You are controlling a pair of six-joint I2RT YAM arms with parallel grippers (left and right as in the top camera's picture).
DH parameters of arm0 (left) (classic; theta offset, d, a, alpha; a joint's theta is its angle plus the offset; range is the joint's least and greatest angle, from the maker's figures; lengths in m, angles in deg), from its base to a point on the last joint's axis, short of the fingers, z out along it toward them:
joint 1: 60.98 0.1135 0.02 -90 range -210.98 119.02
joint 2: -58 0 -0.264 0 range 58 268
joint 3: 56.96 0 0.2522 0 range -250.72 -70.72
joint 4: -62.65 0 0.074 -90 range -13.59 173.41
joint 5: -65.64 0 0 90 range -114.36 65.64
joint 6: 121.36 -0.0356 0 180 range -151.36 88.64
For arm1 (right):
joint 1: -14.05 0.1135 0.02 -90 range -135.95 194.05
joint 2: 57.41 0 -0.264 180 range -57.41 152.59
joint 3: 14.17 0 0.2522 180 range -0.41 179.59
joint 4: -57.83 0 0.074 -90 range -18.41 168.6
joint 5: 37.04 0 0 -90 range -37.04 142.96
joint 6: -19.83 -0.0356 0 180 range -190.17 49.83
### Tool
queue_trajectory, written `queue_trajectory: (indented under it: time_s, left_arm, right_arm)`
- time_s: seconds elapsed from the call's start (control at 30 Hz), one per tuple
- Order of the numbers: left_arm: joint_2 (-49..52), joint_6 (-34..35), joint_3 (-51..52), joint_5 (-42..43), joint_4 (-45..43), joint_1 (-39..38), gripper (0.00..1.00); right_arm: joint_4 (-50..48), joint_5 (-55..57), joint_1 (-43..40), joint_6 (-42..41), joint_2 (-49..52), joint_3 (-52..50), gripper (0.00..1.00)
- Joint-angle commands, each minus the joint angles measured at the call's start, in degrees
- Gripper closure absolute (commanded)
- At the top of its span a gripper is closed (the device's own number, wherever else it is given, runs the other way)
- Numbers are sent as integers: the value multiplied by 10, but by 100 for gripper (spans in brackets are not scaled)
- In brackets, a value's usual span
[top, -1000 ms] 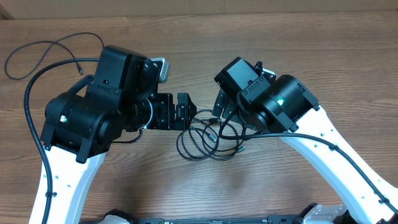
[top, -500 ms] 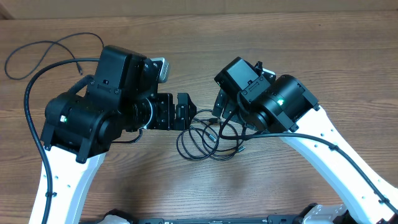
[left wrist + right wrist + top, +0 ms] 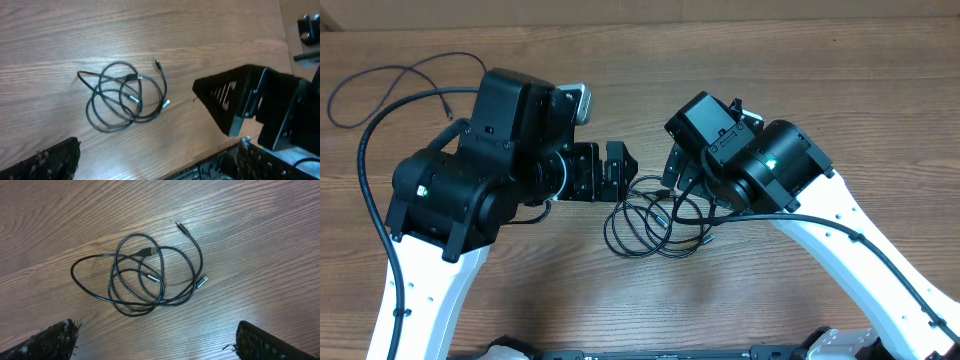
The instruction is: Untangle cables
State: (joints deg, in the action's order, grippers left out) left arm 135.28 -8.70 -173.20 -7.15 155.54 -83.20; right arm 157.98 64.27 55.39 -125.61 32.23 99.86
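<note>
Both the left end effector (image 3: 602, 172) and the right end effector (image 3: 160, 347) are opened wide and nothing is gripped, the tangled cables (image 3: 150, 276) being laid on the table (image 3: 720, 60), at 5 o'clock from the left one.

The left arm (image 3: 430, 200) and right arm (image 3: 775, 165) have white links, bulky black housings and small green lights.

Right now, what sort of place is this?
Probably a robotics lab or test bench, though little beyond the tabletop shows: a wood-grain table, a robot left arm and right arm working over it, and thin tangled cables between them.
</note>
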Motion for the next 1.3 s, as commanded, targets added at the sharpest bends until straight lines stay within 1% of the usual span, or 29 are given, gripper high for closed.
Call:
queue_trajectory:
  time_s: [0.0,0.1,0.17,0.27,0.33,0.5,0.6,0.63,0.67,0.7,0.73,0.77,0.8,0.97,1.1,1.27]
  left_arm:
    - [13,22,-2,-11,-6,-3,0]
    - [44,16,-1,-19,24,-3,0]
    - [76,22,-1,-43,63,-3,0]
    - [126,56,-1,-89,107,2,0]
    - [155,68,-1,-108,115,16,1]
    - [202,73,-1,-78,98,62,0]
    - [227,71,-1,-30,93,82,0]
    - [233,71,0,-13,93,83,12]
    - [241,71,1,7,96,83,20]
    - [250,71,1,17,102,82,23]
    - [256,71,1,17,105,79,23]
    - [268,60,2,15,109,71,18]
    - [275,56,2,14,110,65,16]
    - [302,57,2,5,101,45,9]
    - [307,64,3,3,84,46,9]
    - [310,72,4,4,79,41,12]
  right_arm:
    - [-2,2,1,2,0,-2,0]
    - [-2,2,1,2,0,-2,0]
    - [-2,2,1,2,0,-2,0]
    - [-2,2,1,2,0,-2,0]
    - [-2,2,1,2,0,-2,0]
    - [-2,2,1,2,0,-2,0]
    - [-2,2,1,2,0,-2,0]
    - [-2,2,1,2,0,-2,0]
    - [-2,2,1,2,0,-2,0]
    - [-2,2,1,2,0,-2,0]
    - [-2,2,1,2,0,-2,0]
    - [-2,2,1,2,0,-2,0]
    - [-2,2,1,2,0,-2,0]
    - [-2,2,1,2,0,-2,0]
    - [-2,2,1,2,0,-2,0]
    - [-2,2,1,2,0,-2,0]
